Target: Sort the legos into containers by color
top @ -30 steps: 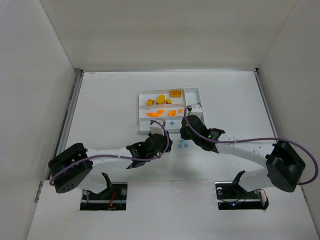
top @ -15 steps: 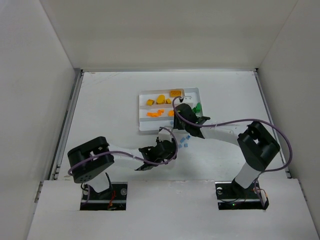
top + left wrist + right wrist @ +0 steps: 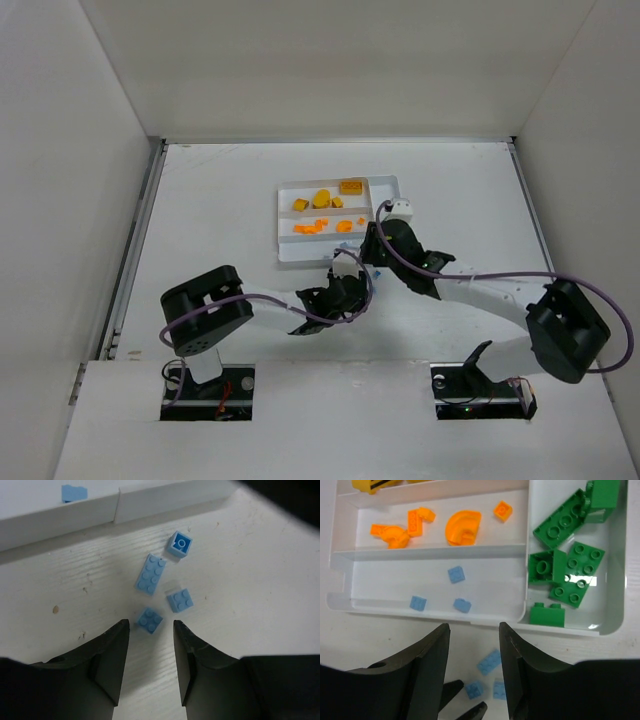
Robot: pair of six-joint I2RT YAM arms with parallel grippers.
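Several light-blue legos (image 3: 151,573) lie on the table just outside the white tray (image 3: 100,517). My left gripper (image 3: 150,630) is open and empty, low over the table, its jaws either side of the nearest blue piece (image 3: 150,620). My right gripper (image 3: 472,627) is open and empty above the tray's near wall (image 3: 435,614). In the right wrist view the tray holds orange bits (image 3: 462,527), green bricks (image 3: 565,575) and three blue pieces (image 3: 456,574). Four blue pieces (image 3: 489,661) lie on the table below it. In the top view both grippers, left (image 3: 360,284) and right (image 3: 374,242), meet at the tray's near right corner.
Yellow bricks (image 3: 322,199) fill the tray's far section. The left gripper's fingertips (image 3: 451,689) show at the bottom of the right wrist view, close under my right gripper. White walls enclose the table on three sides.
My left gripper has moved right to the blue pieces. My right gripper shifted a little and opened wider at the tray's near edge.
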